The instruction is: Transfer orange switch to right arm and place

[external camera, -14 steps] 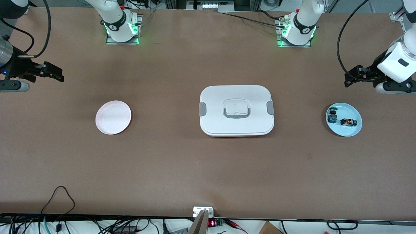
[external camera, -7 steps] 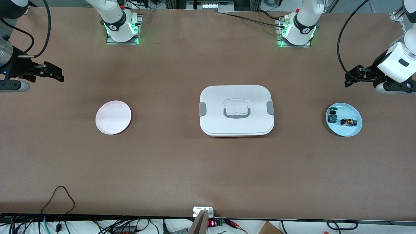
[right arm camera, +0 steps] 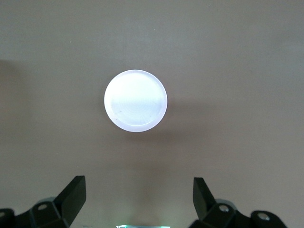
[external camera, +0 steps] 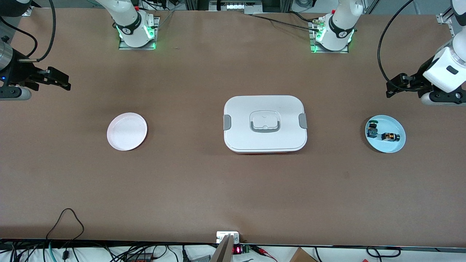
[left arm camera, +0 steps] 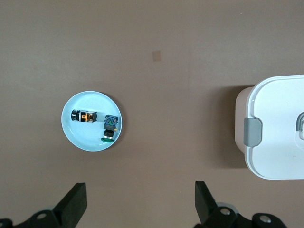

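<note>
- Two switches lay on blue plate (external camera: 397, 145) toward the left arm's end: orange switch (external camera: 390, 137) beside green-capped switch (external camera: 372, 130).
- Left gripper (external camera: 392, 86) hung over bare table, fingers wide, holding nothing.
- Right gripper (external camera: 62, 80) likewise wide, empty, above the table near pink plate (external camera: 127, 131).

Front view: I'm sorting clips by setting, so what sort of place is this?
Most likely a robotics lab bench: two arm bases bolted along a brown table, loose cables over its edge, and staged props only, a closed white box, a pink plate and a blue plate with small switches.
</note>
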